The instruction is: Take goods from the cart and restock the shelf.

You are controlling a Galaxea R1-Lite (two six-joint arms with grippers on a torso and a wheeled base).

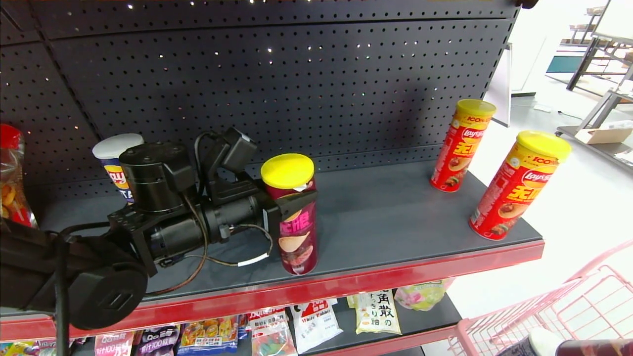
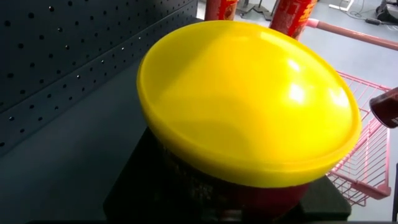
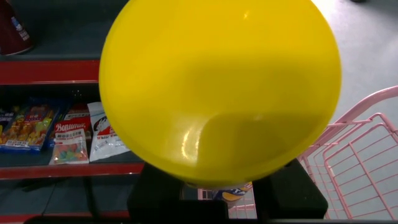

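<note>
Yellow-lidded maroon can (image 1: pixel 296 232) stands upright on shelf (image 1: pixel 385 222) near the front edge. Left hand (image 1: pixel 292 202) clamped round its upper body, likely steadying it before release. Right hand (image 3: pixel 227 190) grips second can (image 3: pixel 217 93) above cart (image 3: pixel 367 155), presumably queued next.

glossy plastic lid (image 2: pixel 249 99) on a shiny can (image 1: pixel 298 237), matt metal shelf panel (image 1: pixel 321 74).
</note>
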